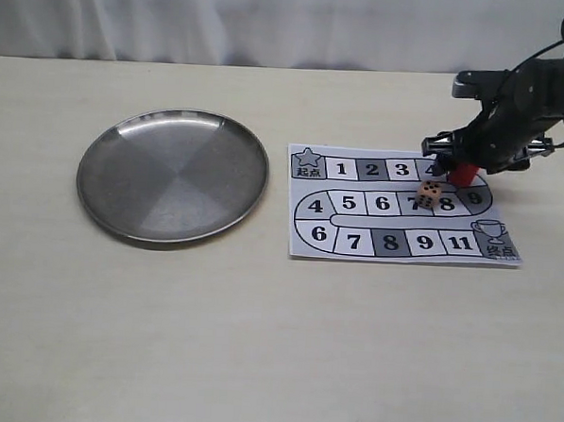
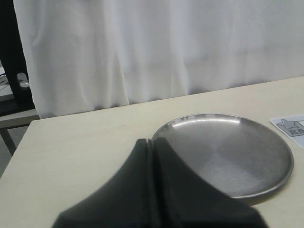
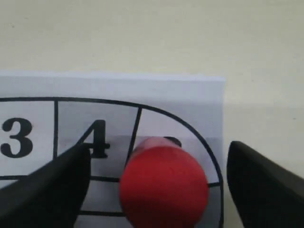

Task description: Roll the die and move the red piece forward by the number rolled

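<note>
The red piece [image 1: 464, 173] stands upright on the board's top row, on the curved square just past the 4. My right gripper [image 1: 463, 168] hangs over it, open, one finger on each side with a gap showing on both sides. In the right wrist view the red piece [image 3: 164, 185] sits between the dark fingers [image 3: 52, 185] of the right gripper [image 3: 159, 156], touching neither. The die [image 1: 430, 194], a tan cube with dark pips, rests on the board's middle row between the 7 and the 8. My left gripper [image 2: 152, 145] is shut on nothing, well above the table.
A paper game board [image 1: 306, 248] with numbered squares lies right of centre. A round metal plate [image 1: 170, 173] sits to its left, with nothing on it; the left wrist view shows the plate [image 2: 285, 175] and a corner of the board [image 2: 292, 127].
</note>
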